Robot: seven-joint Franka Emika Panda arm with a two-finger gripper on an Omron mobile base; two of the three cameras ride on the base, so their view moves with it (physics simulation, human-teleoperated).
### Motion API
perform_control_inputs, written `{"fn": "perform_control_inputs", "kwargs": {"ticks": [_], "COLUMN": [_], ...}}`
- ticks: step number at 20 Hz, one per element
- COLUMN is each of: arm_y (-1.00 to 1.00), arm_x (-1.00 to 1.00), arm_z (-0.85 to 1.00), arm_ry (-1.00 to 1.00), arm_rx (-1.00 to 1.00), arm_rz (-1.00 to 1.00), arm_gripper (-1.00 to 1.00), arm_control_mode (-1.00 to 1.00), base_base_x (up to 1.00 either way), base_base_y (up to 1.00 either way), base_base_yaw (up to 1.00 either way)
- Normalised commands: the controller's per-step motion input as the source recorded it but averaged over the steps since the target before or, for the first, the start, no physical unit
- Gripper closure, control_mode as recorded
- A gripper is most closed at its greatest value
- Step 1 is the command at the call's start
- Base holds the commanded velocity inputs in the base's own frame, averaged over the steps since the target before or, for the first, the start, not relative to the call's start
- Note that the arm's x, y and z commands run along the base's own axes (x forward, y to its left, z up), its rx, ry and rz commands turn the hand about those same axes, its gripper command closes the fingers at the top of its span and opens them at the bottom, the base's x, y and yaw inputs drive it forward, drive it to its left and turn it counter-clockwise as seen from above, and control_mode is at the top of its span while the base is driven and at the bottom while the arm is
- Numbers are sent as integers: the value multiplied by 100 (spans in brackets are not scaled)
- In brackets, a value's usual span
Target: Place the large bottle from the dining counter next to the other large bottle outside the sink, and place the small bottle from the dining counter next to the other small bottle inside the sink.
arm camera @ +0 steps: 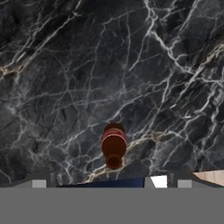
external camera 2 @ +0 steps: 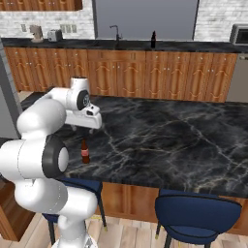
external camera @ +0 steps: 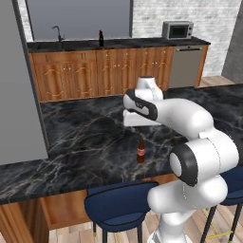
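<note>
Because the small slim brown bottle with a red label [external camera: 140, 151] stands upright close to the near edge of the black marble worktop [external camera: 85, 137], beneath the tool with its fingers spread apart, an off-centre descent could tip it off that edge.

Dining counter [external camera: 85, 137]: long black marble slab with pale veins, on a brown wooden base. One item stands directly on it, upright: the small bottle [external camera: 140, 151], brown, red-labelled, near the front edge, directly below the gripper.
</note>
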Motion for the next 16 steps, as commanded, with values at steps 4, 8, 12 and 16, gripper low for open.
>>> {"fn": "perform_control_inputs", "kwargs": {"ticks": [4, 8, 12, 16], "arm_y": [-4, 0, 0, 3], "arm_x": [-1, 0, 0, 0], "arm_z": [-22, -16, -15, -19], "arm_ry": [0, 0, 0, 0], "arm_rx": [0, 0, 0, 0], "arm_rz": [4, 4, 3, 2], "arm_gripper": [-100, -100, -100, -100], "arm_control_mode": [-100, -100, -100, -100], "base_base_x": [0, 0, 0, 0], "base_base_y": [0, 0, 0, 0], "base_base_yaw": [0, 0, 0, 0]}}
